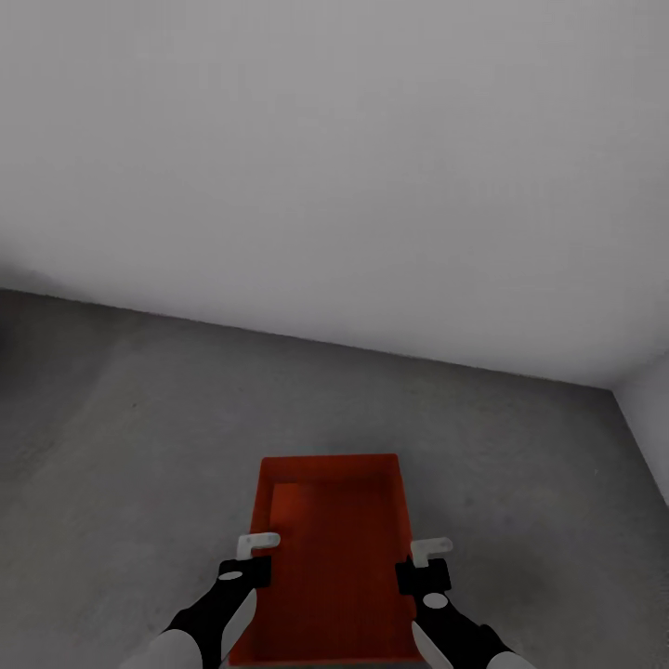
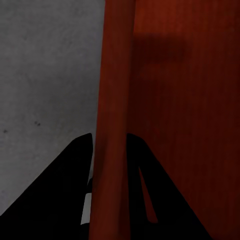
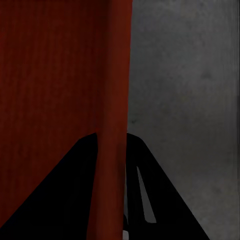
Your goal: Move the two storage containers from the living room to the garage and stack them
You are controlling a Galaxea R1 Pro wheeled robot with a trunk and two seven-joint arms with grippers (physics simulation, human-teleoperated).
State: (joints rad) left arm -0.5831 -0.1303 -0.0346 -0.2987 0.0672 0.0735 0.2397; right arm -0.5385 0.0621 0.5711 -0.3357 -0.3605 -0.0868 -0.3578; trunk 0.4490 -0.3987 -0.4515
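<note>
Over the grey concrete floor (image 1: 139, 437), the left claw (image 1: 257, 542) and right claw (image 1: 431, 548) each pinch a side wall of one red bin (image 1: 336, 548) (white wall (image 1: 334, 167) beyond).

Seen from the head camera, the grey concrete floor (image 1: 139, 418) lies bare from 9 o'clock round through 12 to 3 o'clock, giving open passage on every side of the red storage container (image 1: 334, 548). The white wall (image 1: 334, 139) closes the room off at 12 o'clock, well beyond the container, and a second wall (image 1: 650, 409) meets it in a corner at about 2 o'clock, narrowing the space there. The container itself fills the gap between both arms: the left tool (image 1: 253, 556) straddles its left rim, the right tool (image 1: 426, 562) its right rim, each with floor free outboard.
</note>
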